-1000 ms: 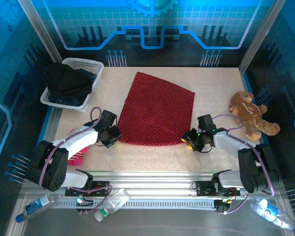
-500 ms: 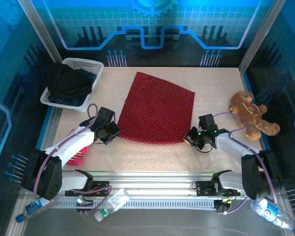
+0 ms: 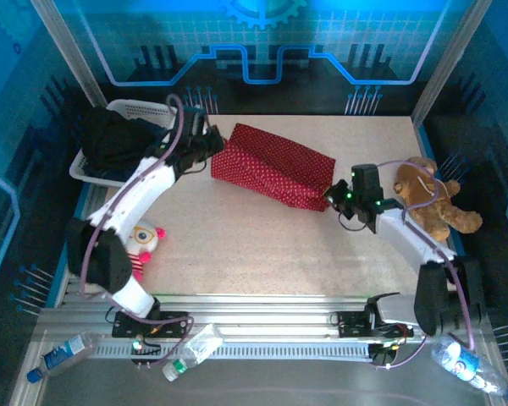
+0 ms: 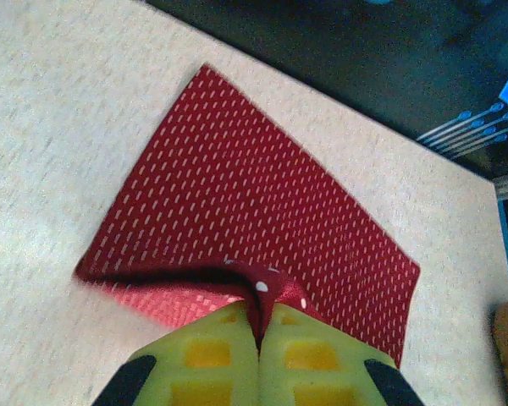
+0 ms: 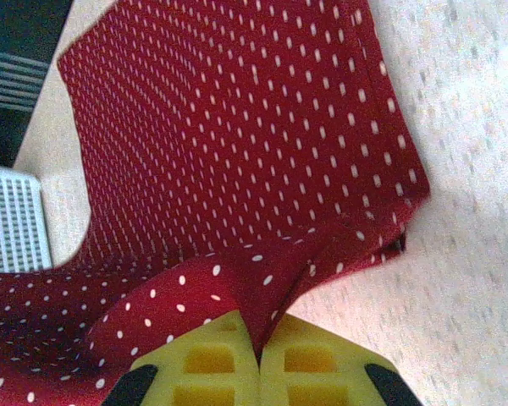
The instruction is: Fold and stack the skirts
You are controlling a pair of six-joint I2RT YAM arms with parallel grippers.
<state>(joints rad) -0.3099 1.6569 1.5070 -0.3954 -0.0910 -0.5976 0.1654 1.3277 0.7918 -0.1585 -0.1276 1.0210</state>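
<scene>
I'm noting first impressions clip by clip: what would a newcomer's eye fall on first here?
The red dotted skirt lies doubled over at the far middle of the table, its ends pinched by the left end effector and the right end effector. Next come the brown teddy bear at the right edge and the white basket of dark clothes, far left.

Soft, even light is falling from above on the pale table (image 3: 262, 245), and shadows on it are showing only faintly. The far wall (image 3: 262, 51) is glowing blue, while the left and right corners are sinking into dimness. In the wrist views the red skirt (image 4: 254, 194) is showing crisp dots on its near fold, but those mid-frame and the table's speckle are smearing into blur.
</scene>
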